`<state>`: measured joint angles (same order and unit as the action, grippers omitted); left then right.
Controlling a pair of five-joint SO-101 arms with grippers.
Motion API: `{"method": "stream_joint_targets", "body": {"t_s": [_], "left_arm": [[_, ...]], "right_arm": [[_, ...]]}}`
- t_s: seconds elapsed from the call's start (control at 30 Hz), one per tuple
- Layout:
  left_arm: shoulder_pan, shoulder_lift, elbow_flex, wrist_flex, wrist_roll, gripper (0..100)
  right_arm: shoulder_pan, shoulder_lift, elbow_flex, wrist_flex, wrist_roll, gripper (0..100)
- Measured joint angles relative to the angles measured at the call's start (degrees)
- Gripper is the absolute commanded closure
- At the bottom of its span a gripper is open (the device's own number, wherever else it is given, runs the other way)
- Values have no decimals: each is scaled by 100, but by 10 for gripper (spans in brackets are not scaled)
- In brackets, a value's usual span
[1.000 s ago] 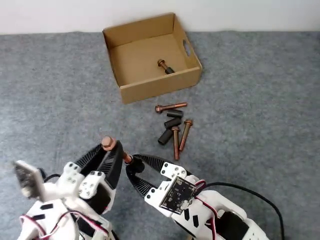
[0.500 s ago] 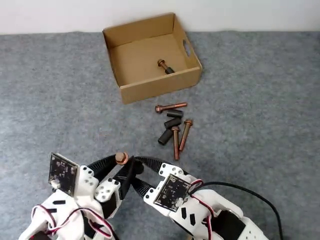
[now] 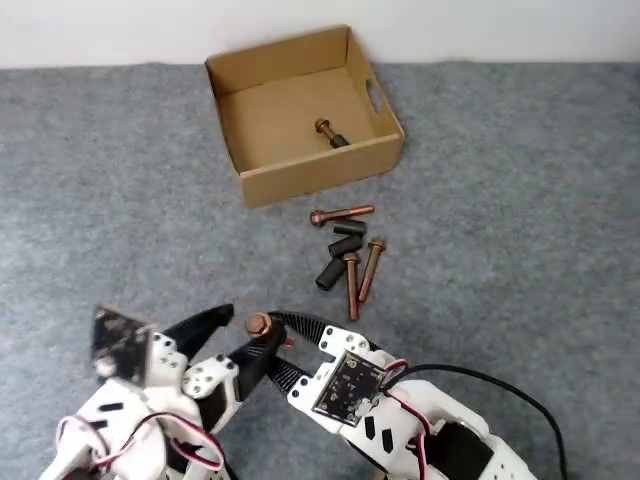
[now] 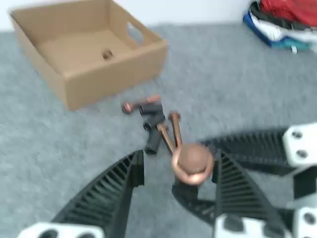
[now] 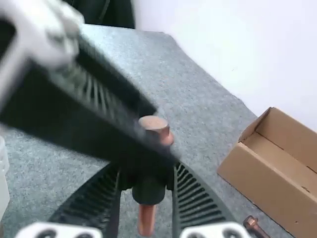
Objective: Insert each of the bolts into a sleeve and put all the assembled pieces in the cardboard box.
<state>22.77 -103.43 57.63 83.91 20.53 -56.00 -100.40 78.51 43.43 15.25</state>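
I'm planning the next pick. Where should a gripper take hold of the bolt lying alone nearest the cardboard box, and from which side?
Probably mid-shank on the bolt, coming straight down and closing across its length. It lies flat on the carpet, so neither end offers purchase. A sleeve sits close on its arm-facing side, so keep the opening narrow.

No legible text, label or number anywhere, the cardboard box (image 3: 320, 170) included.

one cardboard box (image 3: 320, 170); three loose bolts (image 3: 342, 213); three loose sleeves (image 3: 345, 245); one boxed assembled piece (image 3: 331, 133); one held bolt (image 3: 258, 324)
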Motion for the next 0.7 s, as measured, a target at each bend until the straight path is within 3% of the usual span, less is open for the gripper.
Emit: {"method": "stream_joint_targets", "body": {"t_s": [0.2,0.37,0.43,0.7], "left_arm": [[-193,0,-475,0,0,790],[-809,0,-554,0,0,974],[-1090,0,-492,-9,-44,990],[-2242,0,1125,-967,-1556,995]], "right_arm": [[149,-18,378,0,0,991],[501,-18,501,0,0,991],[703,-18,501,0,-123,991],[2409,-9,334,211,-1618,991]]}}
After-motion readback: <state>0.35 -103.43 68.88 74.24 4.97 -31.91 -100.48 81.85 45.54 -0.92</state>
